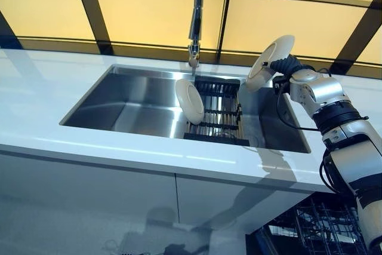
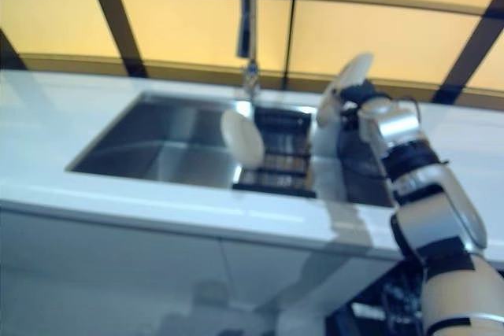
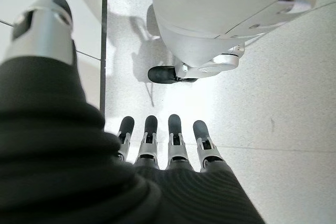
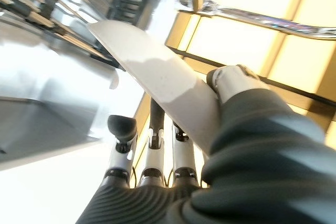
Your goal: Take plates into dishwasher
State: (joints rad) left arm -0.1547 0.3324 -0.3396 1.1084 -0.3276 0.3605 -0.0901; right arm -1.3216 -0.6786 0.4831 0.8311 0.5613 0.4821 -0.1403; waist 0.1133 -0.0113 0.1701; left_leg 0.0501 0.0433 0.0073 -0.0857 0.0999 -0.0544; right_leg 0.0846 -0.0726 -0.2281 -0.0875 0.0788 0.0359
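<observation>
My right hand (image 1: 283,66) holds a white plate (image 1: 270,61) on edge above the right end of the steel sink (image 1: 125,108). In the right wrist view the plate (image 4: 157,74) is pinched between the thumb (image 4: 231,80) and the fingers (image 4: 155,148). A second white plate (image 1: 190,101) stands on edge in the dark rack (image 1: 218,111) in the sink. The open dishwasher's wire rack (image 1: 319,228) shows at the lower right, below the counter. My left hand (image 3: 163,145) hangs low over the floor with straight fingers, empty.
A tall chrome faucet (image 1: 196,16) rises behind the sink, close to the left of the held plate. The white countertop (image 1: 42,94) runs around the sink, with white cabinet fronts (image 1: 89,201) under it. Yellow window panes with dark frames stand behind.
</observation>
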